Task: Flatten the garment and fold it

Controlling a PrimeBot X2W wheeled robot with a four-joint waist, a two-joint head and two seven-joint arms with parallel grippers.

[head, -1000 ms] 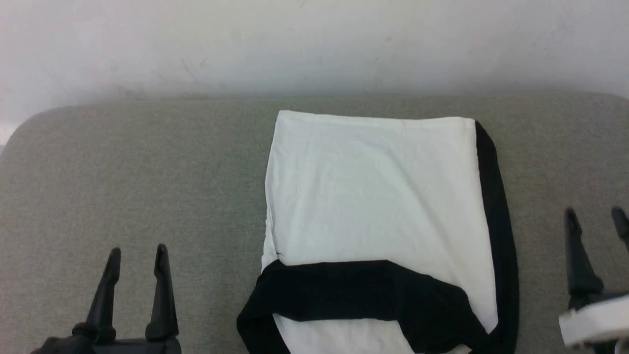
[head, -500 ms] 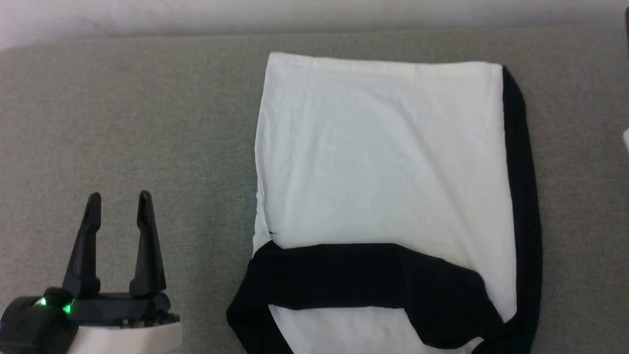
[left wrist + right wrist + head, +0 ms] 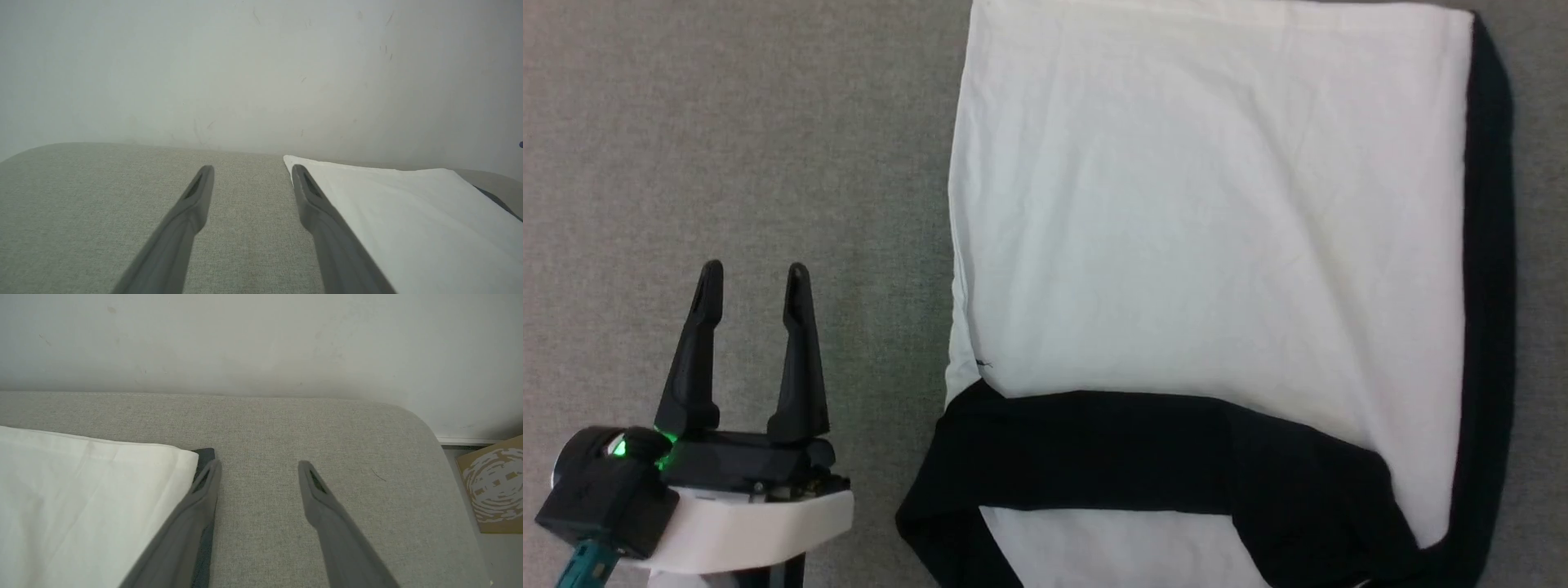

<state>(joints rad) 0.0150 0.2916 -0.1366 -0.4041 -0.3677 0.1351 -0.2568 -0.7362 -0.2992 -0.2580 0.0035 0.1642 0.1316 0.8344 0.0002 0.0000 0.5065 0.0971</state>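
Nearest me, the left tool (image 3: 755, 269) stood wide open and empty over the grey tabletop (image 3: 727, 122), left of the garment (image 3: 1209, 212) and clear of it. Over the last second the robot's head had dipped, so the shirt loomed larger and the wall slid out of the head view. That was the camera moving, not the cloth. The left tool had come further up that view, with its wrist and green light now showing.

The garment kept the same lie: folded into a rectangle on the tabletop, a black sleeve (image 3: 1094, 449) across its near end, black side trim (image 3: 1490, 245) down its right edge, and the white body running to the far hem. The right tool (image 3: 259, 463), also spread open and holding nothing, pointed along that right edge, its inner fingertip beside the far right corner.

I judged the side folds done and both tools lining up for the next fold.

Beyond stood the pale wall (image 3: 245, 61), and a cardboard piece (image 3: 494, 486) lay past the tabletop's right end.

Count: 1 garment, 2 tools, 4 fingers, 1 sleeve showing, 1 cardboard piece.
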